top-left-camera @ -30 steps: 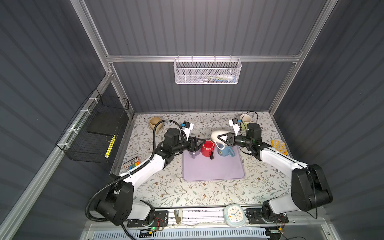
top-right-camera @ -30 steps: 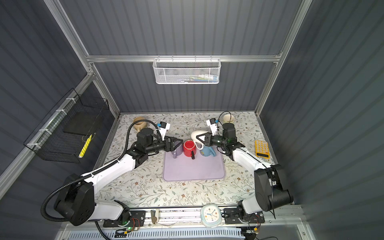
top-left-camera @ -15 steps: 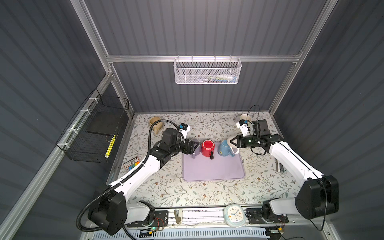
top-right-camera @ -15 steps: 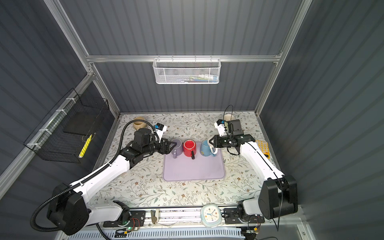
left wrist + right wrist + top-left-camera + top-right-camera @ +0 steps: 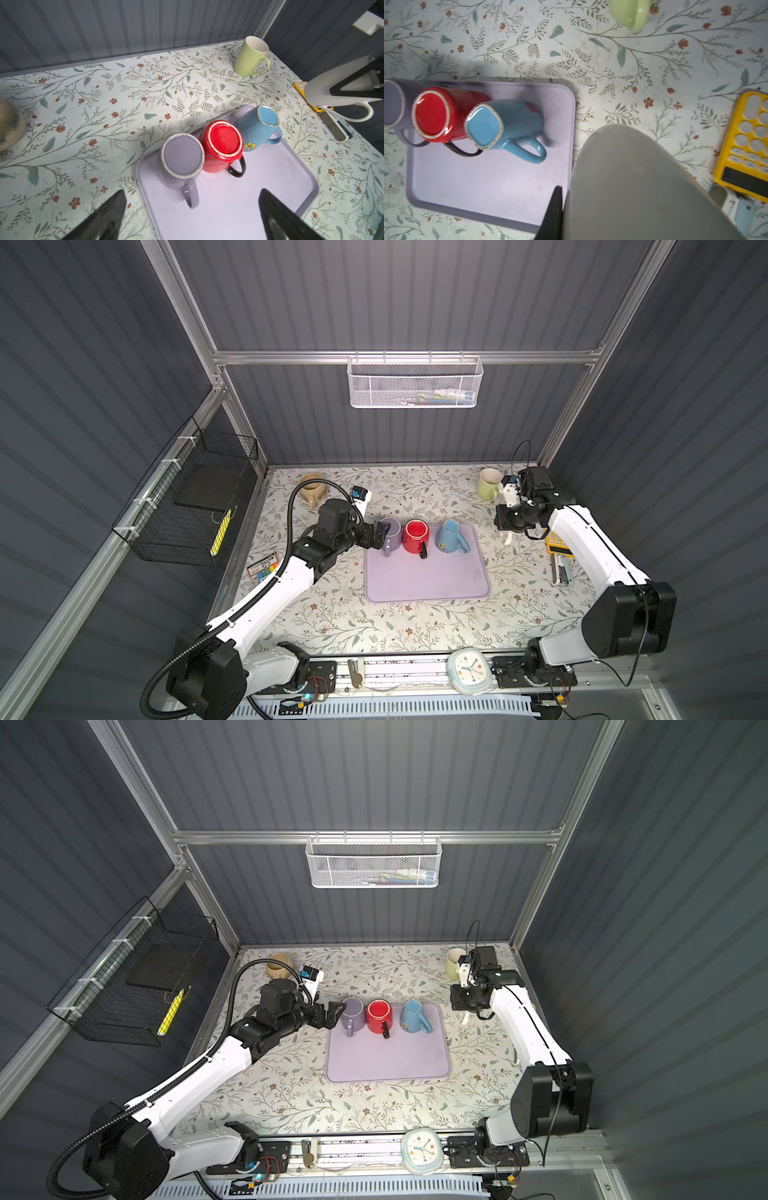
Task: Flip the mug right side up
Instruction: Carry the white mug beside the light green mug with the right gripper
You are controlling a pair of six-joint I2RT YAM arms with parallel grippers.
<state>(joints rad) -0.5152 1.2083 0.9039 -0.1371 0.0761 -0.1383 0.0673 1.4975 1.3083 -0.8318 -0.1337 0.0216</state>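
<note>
Three mugs stand upside down in a row at the back of the purple tray (image 5: 428, 580): a purple mug (image 5: 390, 533), a red mug (image 5: 415, 535) and a blue mug (image 5: 451, 536). My left gripper (image 5: 376, 533) is open just left of the purple mug, whose handle (image 5: 190, 196) lies between the spread fingers without touching them. My right gripper (image 5: 508, 522) is shut on the rim of a white mug (image 5: 332, 93), held in the air right of the tray and tipped on its side, handle down. That mug (image 5: 643, 187) hides one finger; the other finger (image 5: 555, 209) presses against its wall.
A green mug (image 5: 488, 484) stands upright at the back right and a beige mug (image 5: 311, 487) at the back left. A yellow calculator (image 5: 559, 545) lies by the right arm. A clock (image 5: 469, 670) sits at the front edge, and a wire basket (image 5: 187, 506) hangs on the left wall.
My right gripper has carried the white mug from over the tray beside the blue mug out past the tray's right edge. My left gripper has opened wider and drawn back from the purple mug.
</note>
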